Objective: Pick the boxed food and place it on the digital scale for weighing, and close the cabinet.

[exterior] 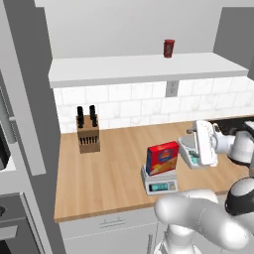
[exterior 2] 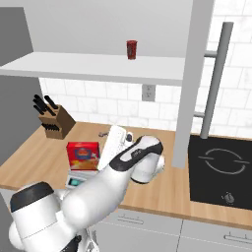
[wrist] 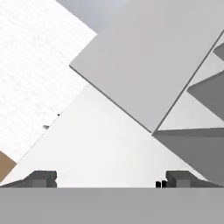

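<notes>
The boxed food (exterior: pixel 162 158) (exterior 2: pixel 82 155), a red carton with a yellow-orange picture, stands upright on the light grey digital scale (exterior: pixel 159 185) (exterior 2: pixel 76 181) near the counter's front edge. My gripper (exterior: pixel 192 145) (wrist: pixel 111 179) hangs just right of the carton, apart from it. It is open with nothing between the fingertips (wrist: pixel 42 178). In the hand view it faces the white tiled wall and the underside of the cabinet shelf. The grey upper cabinet stands open: one door (exterior 2: pixel 194 74) with a long bar handle (exterior 2: pixel 216 83) swings out on the right, another door (exterior: pixel 27 99) on the left.
A small dark red can (exterior: pixel 168 48) (exterior 2: pixel 131 49) stands on the cabinet shelf (exterior: pixel 124 69). A knife block (exterior: pixel 88 133) (exterior 2: pixel 54 120) sits at the back left of the wooden counter (exterior: pixel 109 173). A grey and pale teal object (exterior: pixel 184 149) lies behind my hand. A black cooktop (exterior 2: pixel 221 167) lies to the right.
</notes>
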Robot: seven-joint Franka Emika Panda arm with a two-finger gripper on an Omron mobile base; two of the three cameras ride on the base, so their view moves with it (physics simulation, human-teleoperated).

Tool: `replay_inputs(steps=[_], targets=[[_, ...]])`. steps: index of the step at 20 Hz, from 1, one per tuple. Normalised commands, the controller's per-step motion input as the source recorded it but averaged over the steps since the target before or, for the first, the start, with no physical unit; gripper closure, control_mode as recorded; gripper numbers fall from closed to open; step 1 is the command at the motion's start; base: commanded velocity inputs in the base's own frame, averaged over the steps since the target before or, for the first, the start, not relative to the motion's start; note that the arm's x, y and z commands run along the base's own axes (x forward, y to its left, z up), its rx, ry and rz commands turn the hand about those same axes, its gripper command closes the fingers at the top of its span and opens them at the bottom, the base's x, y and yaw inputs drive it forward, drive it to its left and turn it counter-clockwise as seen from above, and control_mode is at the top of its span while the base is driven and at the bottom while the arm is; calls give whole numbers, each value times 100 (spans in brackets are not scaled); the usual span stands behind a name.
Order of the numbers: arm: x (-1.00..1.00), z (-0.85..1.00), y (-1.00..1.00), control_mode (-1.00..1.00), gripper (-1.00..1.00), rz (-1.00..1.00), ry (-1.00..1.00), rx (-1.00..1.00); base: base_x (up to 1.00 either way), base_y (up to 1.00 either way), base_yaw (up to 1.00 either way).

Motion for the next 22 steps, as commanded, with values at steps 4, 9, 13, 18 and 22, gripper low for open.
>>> replay_inputs(steps=[4, 9, 13, 18, 22], targets=[[-68, 29, -60, -100, -100, -27, -12, 32, 0, 0, 0], [-64, 25, -81, -100, -100, -21, -1, 39, 0, 0, 0], [-61, 32, -95, -100, -100, -1, -13, 27, 0, 0, 0], [-9, 23, -94, -100, -100, 2, -15, 25, 0, 0, 0], [-2, 22, -100, -100, -100, 9, -35, 23, 0, 0, 0]])
